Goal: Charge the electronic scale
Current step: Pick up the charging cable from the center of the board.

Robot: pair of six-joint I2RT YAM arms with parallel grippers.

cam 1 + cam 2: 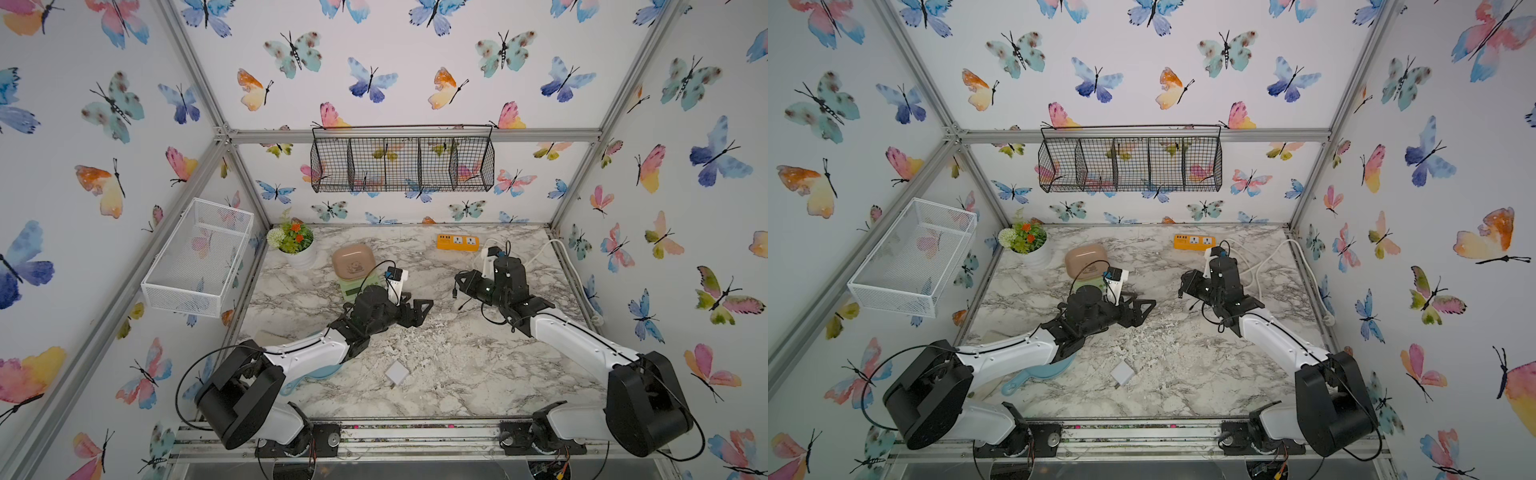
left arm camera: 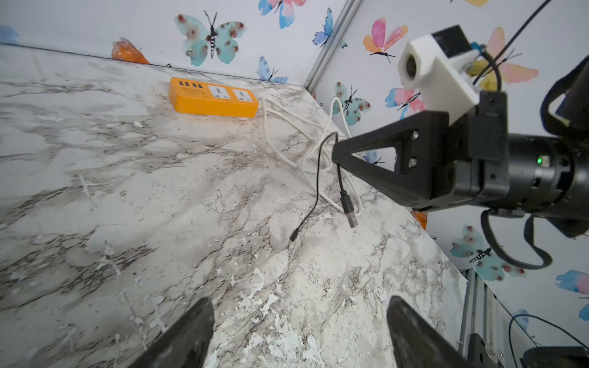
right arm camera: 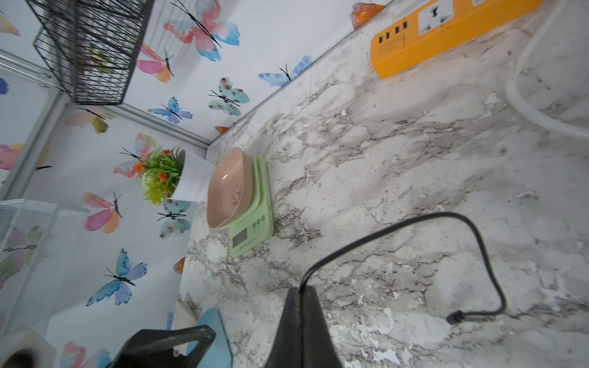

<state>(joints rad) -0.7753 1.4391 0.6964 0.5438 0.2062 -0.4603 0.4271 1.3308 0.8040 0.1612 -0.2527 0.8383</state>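
Observation:
The electronic scale [image 1: 354, 286] is light green and carries a tan-pink bowl [image 1: 352, 259]. It stands at the back left of the marble table, and the right wrist view shows its display and buttons [image 3: 251, 224]. My right gripper [image 1: 458, 277] hangs above the table's middle right, shut on a thin black cable [image 3: 478, 235]. The cable's USB plug [image 2: 349, 210] and small plug [image 2: 294, 236] dangle below the jaws. My left gripper [image 1: 417, 305] is just right of the scale, low over the table, open with nothing between its fingers [image 2: 191, 331].
An orange power strip [image 1: 457, 242] lies at the back, with its white cord [image 1: 540, 249] looping to the right. A small white charger cube [image 1: 397, 372] sits in the front middle. A potted plant [image 1: 293, 241] stands to the left of the scale. A blue dish [image 1: 1038, 376] lies under the left arm.

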